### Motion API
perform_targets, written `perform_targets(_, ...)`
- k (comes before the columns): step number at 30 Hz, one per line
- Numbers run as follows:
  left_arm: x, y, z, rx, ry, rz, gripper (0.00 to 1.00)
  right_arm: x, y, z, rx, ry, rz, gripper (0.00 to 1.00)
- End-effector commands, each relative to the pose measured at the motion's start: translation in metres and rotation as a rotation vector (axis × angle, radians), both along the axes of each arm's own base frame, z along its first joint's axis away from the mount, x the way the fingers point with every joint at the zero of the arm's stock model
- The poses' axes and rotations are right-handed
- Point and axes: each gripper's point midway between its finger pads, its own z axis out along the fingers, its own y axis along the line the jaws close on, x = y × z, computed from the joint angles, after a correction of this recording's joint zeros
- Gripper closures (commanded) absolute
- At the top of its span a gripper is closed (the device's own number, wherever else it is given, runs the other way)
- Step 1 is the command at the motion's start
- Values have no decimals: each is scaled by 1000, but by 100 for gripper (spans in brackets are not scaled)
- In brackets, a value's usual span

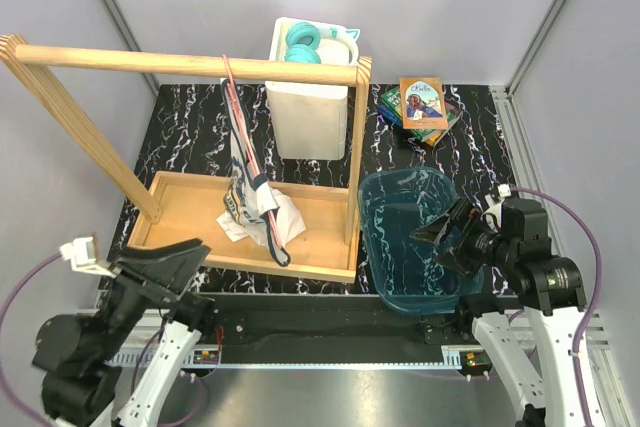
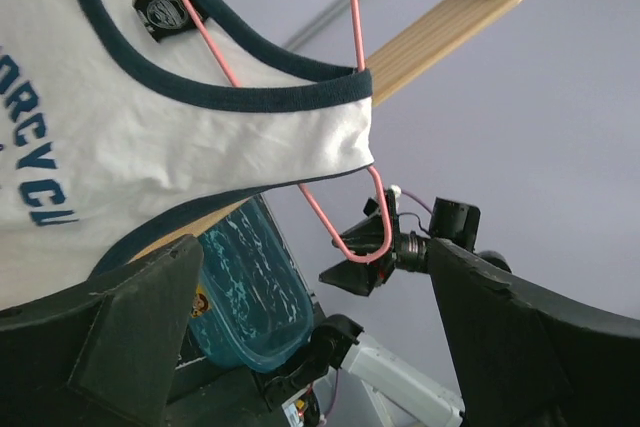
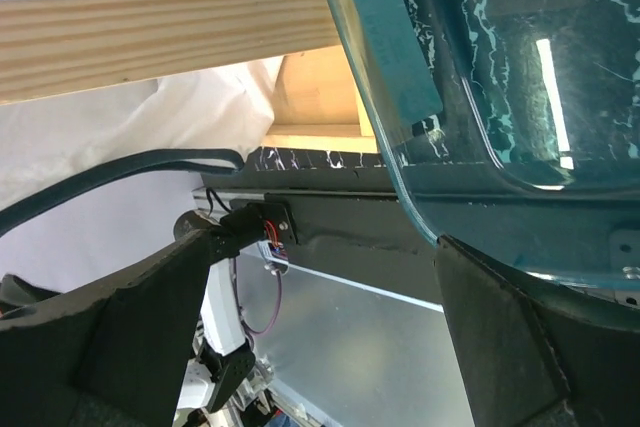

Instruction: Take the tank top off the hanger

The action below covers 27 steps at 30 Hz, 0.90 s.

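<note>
one hanger point(image 1: 243, 129) hangs hook-up, tank top point(image 1: 283, 215) trailing down.

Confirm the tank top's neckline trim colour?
Dark navy trim on the white tank top; left wrist view shows it best.

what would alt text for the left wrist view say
A white tank top with navy trim hangs on a pink wire hanger, its strap over the hanger's end. The left claw is open beneath it, holding nothing, with a wooden rack and a teal tub behind.
</note>
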Motion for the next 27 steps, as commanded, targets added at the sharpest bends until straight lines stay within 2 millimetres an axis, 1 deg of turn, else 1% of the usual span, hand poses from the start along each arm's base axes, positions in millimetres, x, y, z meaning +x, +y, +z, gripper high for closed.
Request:
perform_targets(1,-8,29,-16,30,184,148,1,-3,-11,19,-69,-41,-21,0)
perform_targets(2,-3,30,-16,41,239,164,1,-3,-10,24,-66,-52,-18,1)
perform_targets(3,-7,32,-21,58,288,168,1,-4,-10,35,-57,-81,-19,0)
perform_targets(4,-18,34,-2,39,259,153,1,-5,-8,41,-41,-90,-19,0)
perform_targets(5,-17,29,5,74,248,127,1,-7,-7,47,-24,-101,-18,0)
perform_targets(6,-23,25,17,80,213,82,1,-10,-3,59,2,-130,2,0)
perform_targets(7,-33,30,35,62,163,79,1,-12,-1,65,19,-141,8,0)
perform_targets(8,-33,33,45,52,147,87,1,-14,2,75,35,-179,20,0)
perform_targets(9,-32,42,60,24,94,130,1,-20,7,89,69,-220,59,0)
perform_targets(11,-33,55,77,-55,36,177,1,-25,10,107,90,-305,88,0)
perform_targets(12,-33,58,98,-110,-42,157,1,-30,11,118,96,-348,106,0)
perform_targets(14,-16,48,98,-140,22,80,1,-34,13,134,103,-403,131,0)
perform_targets(15,-9,42,97,-130,48,52,1,-35,15,137,102,-415,153,0)
perform_targets(16,-8,39,104,-116,44,28,1,-34,17,140,106,-416,171,0)
perform_targets(17,5,27,107,-75,70,9,1,-29,20,141,109,-395,189,0)
perform_targets(18,6,21,112,-47,67,-20,1,-29,22,147,111,-409,222,0)
perform_targets(19,2,24,129,-20,14,-21,1,-27,24,149,111,-408,236,0)
perform_targets(20,15,12,132,30,29,-23,1,-22,25,154,108,-408,251,0)
perform_targets(21,18,8,135,64,24,-32,1,-19,25,157,96,-422,262,0)
perform_targets(22,27,2,145,112,12,-28,1,-17,26,160,93,-426,268,0)
perform_targets(24,38,-9,148,153,24,-39,1,-9,27,167,87,-430,272,0)
perform_targets(25,41,-12,155,160,17,-44,1,-7,27,169,86,-431,273,0)
perform_targets(26,56,-28,150,190,56,-65,4,-2,28,172,86,-437,273,0)
perform_targets(27,62,-32,152,194,65,-64,7,0,28,174,89,-439,270,0)
